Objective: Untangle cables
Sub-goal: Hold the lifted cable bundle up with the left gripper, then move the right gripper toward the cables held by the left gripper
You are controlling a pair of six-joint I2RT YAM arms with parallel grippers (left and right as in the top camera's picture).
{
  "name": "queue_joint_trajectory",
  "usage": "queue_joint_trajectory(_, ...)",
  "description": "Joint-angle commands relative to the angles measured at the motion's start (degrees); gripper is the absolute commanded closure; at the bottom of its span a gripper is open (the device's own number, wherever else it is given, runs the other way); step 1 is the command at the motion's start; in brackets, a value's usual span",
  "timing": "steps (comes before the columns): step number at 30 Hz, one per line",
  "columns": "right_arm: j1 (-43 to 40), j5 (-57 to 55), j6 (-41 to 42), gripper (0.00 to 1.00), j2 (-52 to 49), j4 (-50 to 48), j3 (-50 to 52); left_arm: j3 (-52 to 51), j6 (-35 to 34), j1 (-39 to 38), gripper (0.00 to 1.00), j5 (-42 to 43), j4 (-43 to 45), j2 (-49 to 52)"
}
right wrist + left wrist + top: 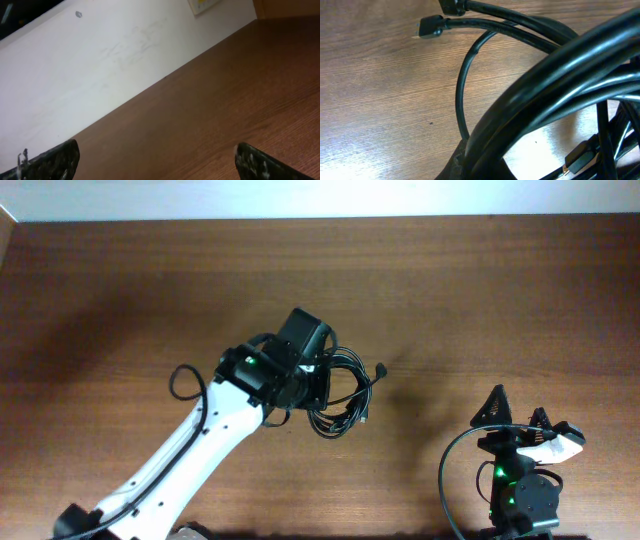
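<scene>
Thin black tangled cables (350, 405) are held in the left gripper (318, 383); the right gripper (157, 165), well apart from them, is spread wide, empty. One plug end (431, 26) should be drawn out slowly

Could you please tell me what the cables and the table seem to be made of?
Cables: black rubber or plastic sheathing, smooth and semi-gloss, judging by the bright streaks of reflected light along their curves. Their plugs look like moulded plastic. Table: wood or wood-look laminate, brown with straight grain lines and a dull sheen; the pictures do not settle which.
</scene>
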State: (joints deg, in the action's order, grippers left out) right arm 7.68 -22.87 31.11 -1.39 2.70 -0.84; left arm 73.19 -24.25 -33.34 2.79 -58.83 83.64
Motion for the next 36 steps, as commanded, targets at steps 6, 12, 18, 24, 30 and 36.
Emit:
queue_joint_trajectory(6, -0.26, 0.11, -0.2, 0.02, 0.15, 0.04, 0.5, 1.22, 2.03, 0.17, 1.0, -3.52, -1.36, -3.04)
queue_joint_trajectory(12, -0.24, 1.25, -0.15, 0.02, 0.17, -1.46, 0.5, 1.22, 2.03, 0.13, 1.0, -3.67, -1.9, -2.99)
queue_joint_trajectory(18, -0.15, 51.12, 5.07, 0.01, 0.11, 0.04, 0.5, 1.11, 2.03, 0.13, 1.0, -3.67, -2.6, -2.99)
queue_joint_trajectory(24, -0.17, 66.84, 18.73, 0.02, 0.11, 0.92, 0.5, 1.11, 2.01, 0.13, 1.0, -3.63, -2.56, -2.99)
queue_joint_trajectory(30, -0.22, 63.73, 11.04, 0.02, -4.98, 6.99, -6.51, 1.11, 1.99, 0.11, 1.0, -2.97, -2.58, -2.99)
queue_joint_trajectory(36, -0.2, 62.23, 6.73, 0.02, -21.86, 33.44, -31.28, 1.11, 1.99, 0.13, 1.0, -3.02, -2.54, -2.99)
